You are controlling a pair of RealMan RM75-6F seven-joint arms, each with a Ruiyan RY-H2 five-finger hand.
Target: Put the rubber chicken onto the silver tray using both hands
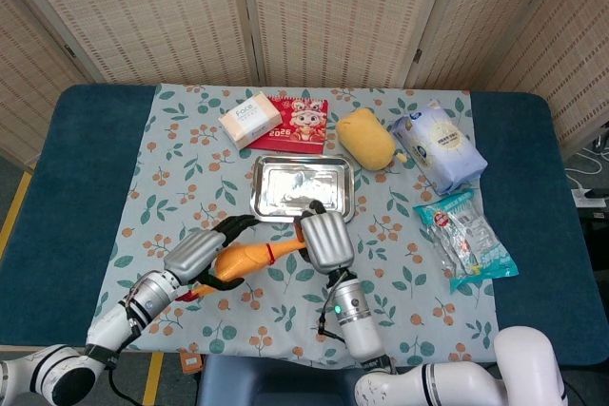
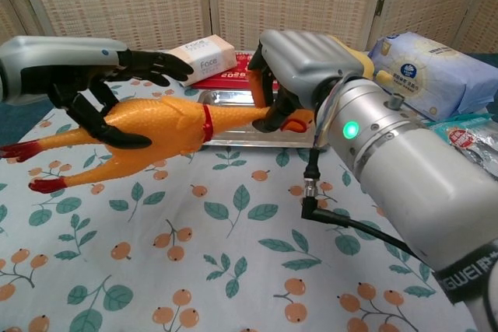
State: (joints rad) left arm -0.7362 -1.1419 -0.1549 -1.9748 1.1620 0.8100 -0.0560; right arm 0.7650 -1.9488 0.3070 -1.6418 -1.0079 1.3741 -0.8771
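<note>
The orange rubber chicken point(image 2: 159, 126) hangs above the floral cloth, red feet to the left and head to the right. My left hand point(image 2: 74, 68) holds its body, with dark fingers stretched over the top and one curled underneath. My right hand point(image 2: 303, 56) grips the neck and head end. In the head view the chicken point(image 1: 249, 256) lies between the left hand point(image 1: 193, 256) and the right hand point(image 1: 326, 241). This is just on the near side of the empty silver tray point(image 1: 285, 187). From the chest, the tray's rim point(image 2: 226, 140) shows behind the chicken's neck.
Behind the tray lie a Face tissue box point(image 1: 250, 119) and a red booklet point(image 1: 300, 121). A yellow plush point(image 1: 366, 138) and a blue wipes pack point(image 1: 440, 149) sit to the back right. A snack bag point(image 1: 466, 240) lies at the right.
</note>
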